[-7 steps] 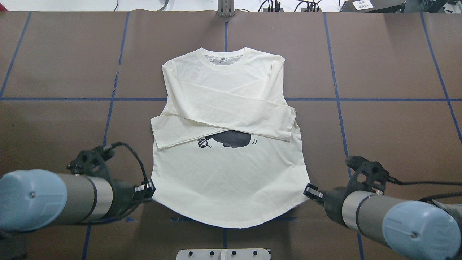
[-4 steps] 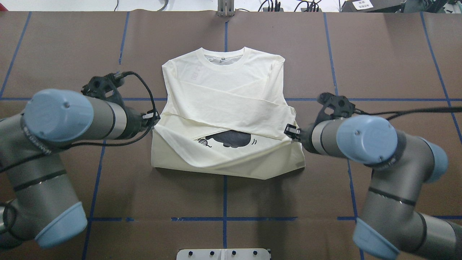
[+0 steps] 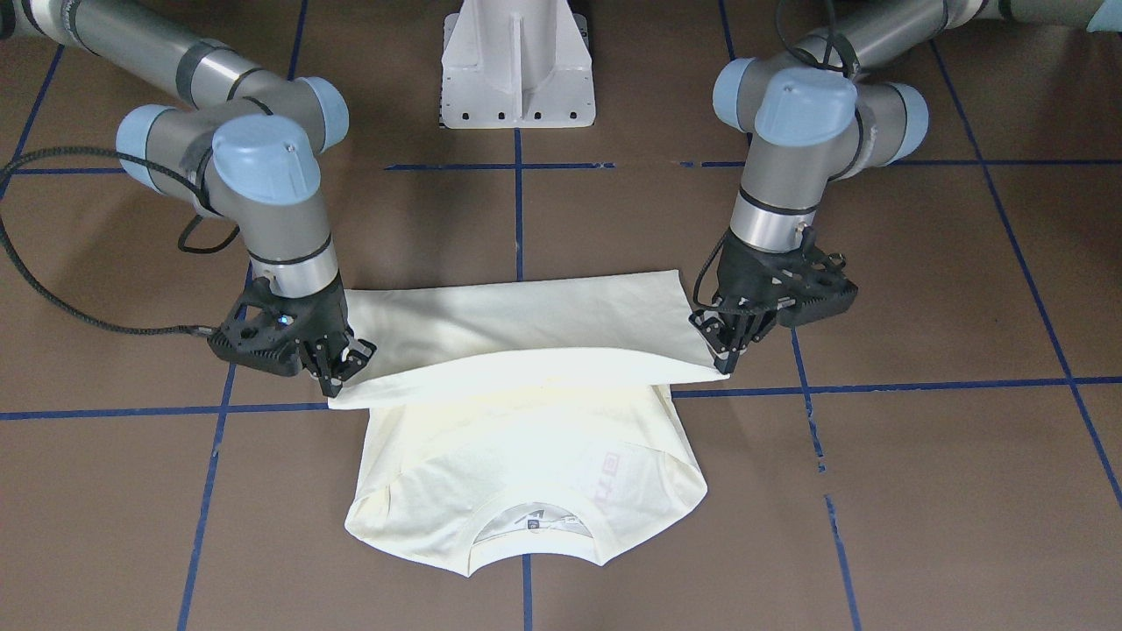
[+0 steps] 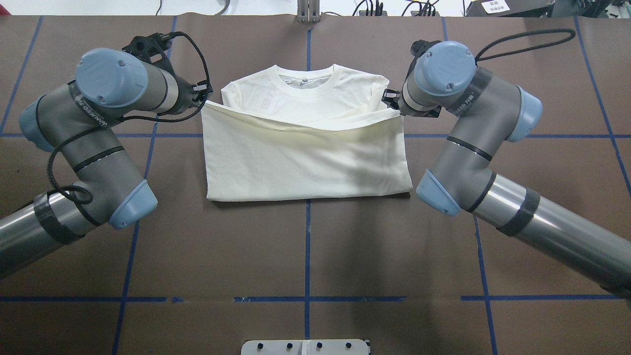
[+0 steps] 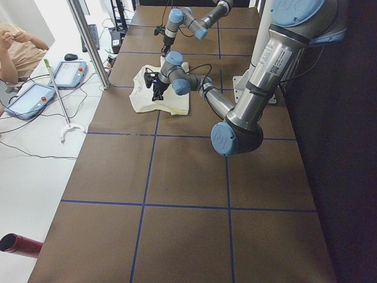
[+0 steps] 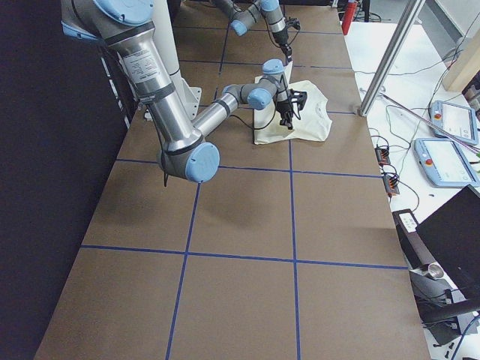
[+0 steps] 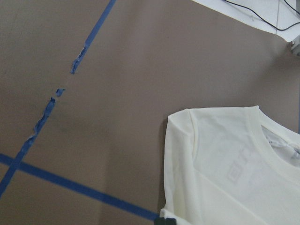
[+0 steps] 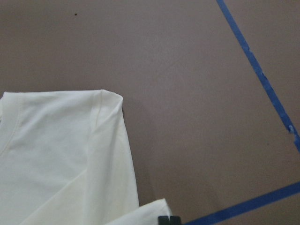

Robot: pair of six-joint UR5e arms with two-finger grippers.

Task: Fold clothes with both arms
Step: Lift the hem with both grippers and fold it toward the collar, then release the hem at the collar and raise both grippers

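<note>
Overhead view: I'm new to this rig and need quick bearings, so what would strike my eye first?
A cream T-shirt lies at the table's middle, its lower half doubled over toward the collar. The left gripper and the right gripper each pinch one hem corner, holding that edge stretched between them just above the cloth beneath.

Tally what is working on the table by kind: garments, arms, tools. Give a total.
T-shirt: 1
Arms: 2 (left arm, right arm)
Tools: 2 (left tool, right tool), each shut on the T-shirt
Total: 5
</note>
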